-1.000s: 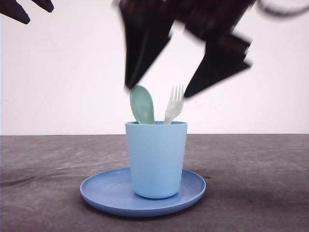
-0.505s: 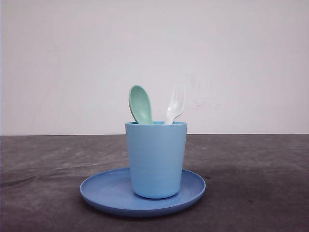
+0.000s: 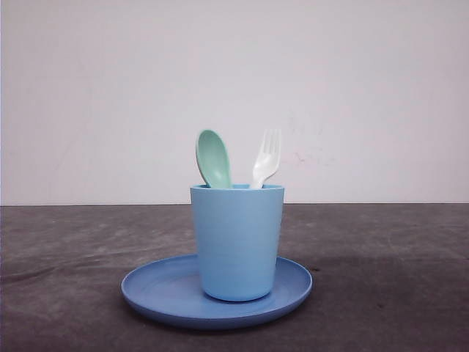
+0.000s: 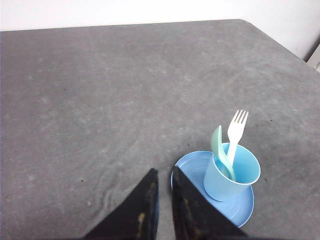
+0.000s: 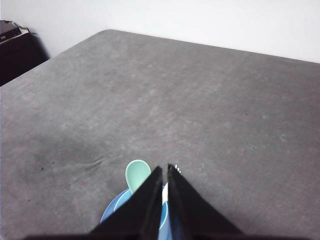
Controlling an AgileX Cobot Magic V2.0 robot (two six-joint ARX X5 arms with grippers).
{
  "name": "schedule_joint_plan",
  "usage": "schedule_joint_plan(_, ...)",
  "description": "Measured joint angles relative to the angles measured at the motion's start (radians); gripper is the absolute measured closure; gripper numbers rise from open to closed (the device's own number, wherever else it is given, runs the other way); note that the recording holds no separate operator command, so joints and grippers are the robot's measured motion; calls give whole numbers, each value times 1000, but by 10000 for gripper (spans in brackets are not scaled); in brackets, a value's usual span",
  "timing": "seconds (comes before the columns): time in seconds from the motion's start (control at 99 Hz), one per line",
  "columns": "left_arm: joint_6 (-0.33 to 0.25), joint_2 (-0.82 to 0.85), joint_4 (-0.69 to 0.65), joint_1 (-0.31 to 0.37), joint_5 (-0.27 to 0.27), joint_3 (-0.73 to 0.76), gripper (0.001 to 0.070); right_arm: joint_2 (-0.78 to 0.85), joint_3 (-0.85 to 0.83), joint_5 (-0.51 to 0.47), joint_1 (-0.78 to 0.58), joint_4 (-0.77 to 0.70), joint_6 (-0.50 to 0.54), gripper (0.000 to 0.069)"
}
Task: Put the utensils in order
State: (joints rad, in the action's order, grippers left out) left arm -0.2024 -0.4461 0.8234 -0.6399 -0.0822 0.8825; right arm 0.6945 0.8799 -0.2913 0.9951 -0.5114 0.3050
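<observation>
The mint-green spoon [image 3: 214,158] and the white fork [image 3: 265,160] stand upright, heads up, in the light blue cup [image 3: 237,242], which sits on the round blue plate [image 3: 161,290]. In the left wrist view, the spoon [image 4: 217,145] and fork [image 4: 236,131] lean in the cup [image 4: 220,182] beyond and to one side of my left gripper [image 4: 164,170]. That gripper hangs high above the table, shut and holding nothing. My right gripper [image 5: 165,167] is shut and empty too, hanging above the cup, with the spoon's bowl [image 5: 136,175] showing beside its fingers.
The dark grey table [image 3: 381,257] lies bare all around the plate, backed by a white wall [image 3: 234,88]. In the right wrist view a dark object [image 5: 15,50] stands off the table's far corner.
Earlier both grippers hung blurred just above the cup in the front view; they have since risen out of that view. Spoon, fork, cup and plate have not moved.
</observation>
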Motion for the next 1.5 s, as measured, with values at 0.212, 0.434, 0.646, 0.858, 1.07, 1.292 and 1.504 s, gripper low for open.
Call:
schedule_joint_plan(0.212,0,0,0,0,0,0,685,-1,0,0,0,0,0,687)
schedule_joint_plan(0.434,0,0,0,0,0,0,685,-1,0,0,0,0,0,687)
schedule_joint_plan(0.646,0,0,0,0,0,0,685,-1,0,0,0,0,0,687)
schedule_joint_plan(0.858,0,0,0,0,0,0,685,-1,0,0,0,0,0,687)
schedule_joint_plan(1.07,2,3,4,0,0,0,685,-1,0,0,0,0,0,687)
schedule_joint_plan(1.292,108,11,-31,73,0,-3,685,-1,0,0,0,0,0,687)
schedule_joint_plan(1.504,219,42,-216,239,0,-122,685,-1,0,0,0,0,0,687)
